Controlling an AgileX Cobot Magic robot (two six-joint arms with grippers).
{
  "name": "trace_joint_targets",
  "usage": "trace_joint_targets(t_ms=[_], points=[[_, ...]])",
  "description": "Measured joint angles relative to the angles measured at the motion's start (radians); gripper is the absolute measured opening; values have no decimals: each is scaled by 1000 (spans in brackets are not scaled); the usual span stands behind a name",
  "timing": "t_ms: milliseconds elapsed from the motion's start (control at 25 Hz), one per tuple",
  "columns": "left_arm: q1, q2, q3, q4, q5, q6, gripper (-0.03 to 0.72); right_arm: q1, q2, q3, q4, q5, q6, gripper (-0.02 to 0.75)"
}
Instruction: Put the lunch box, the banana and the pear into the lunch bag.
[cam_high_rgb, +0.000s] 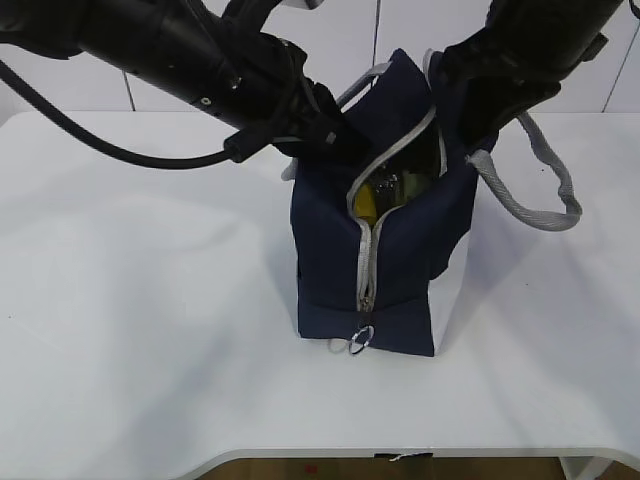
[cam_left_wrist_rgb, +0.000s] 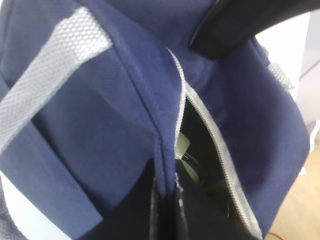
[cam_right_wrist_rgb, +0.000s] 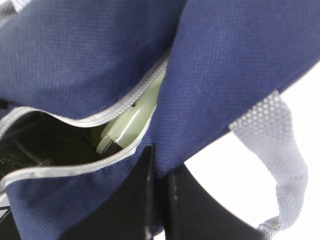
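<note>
Lunch bag (cam_high_rgb: 385, 270) upright w/ both arms angled in, jaws pinched on its zipper edges.

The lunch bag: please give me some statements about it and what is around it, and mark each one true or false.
1. The bag stands upright on the table. True.
2. The zipper is closed all the way. False: it is open at the top, and the inside can be seen.
3. Something yellow shows inside the opening. True.
4. The pale green lid lies on the table next to the bag. False: it is inside the bag, seen through the opening in the right wrist view.
5. Both arms are at the top of the bag, one on each side. True.
6. The ring pull is at the top of the bag. False: it hangs near the bottom of the front.
</note>
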Motion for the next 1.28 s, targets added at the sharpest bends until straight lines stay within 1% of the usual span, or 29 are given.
trace_joint_targets(t_ms=[560,800,920,1080,1200,1280], points=[[0,9,0,-19,-14,-2,-1,0,0,0,-9,0,14,8],[0,9,0,-21,-12,-2,1,0,0,0,-11,0,18,27],[0,9,0,-20,-12,-2,8,0,0,0,-11,-2,18,47],[0,9,0,0,-12,-2,29,0,-1,0,-11,-5,22,94],[0,9,0,2,-10,-2,62,0,-4,0,-11,-10,24,141],[12,9,0,2,-10,-2,87,0,-4,0,-11,-10,24,184]])
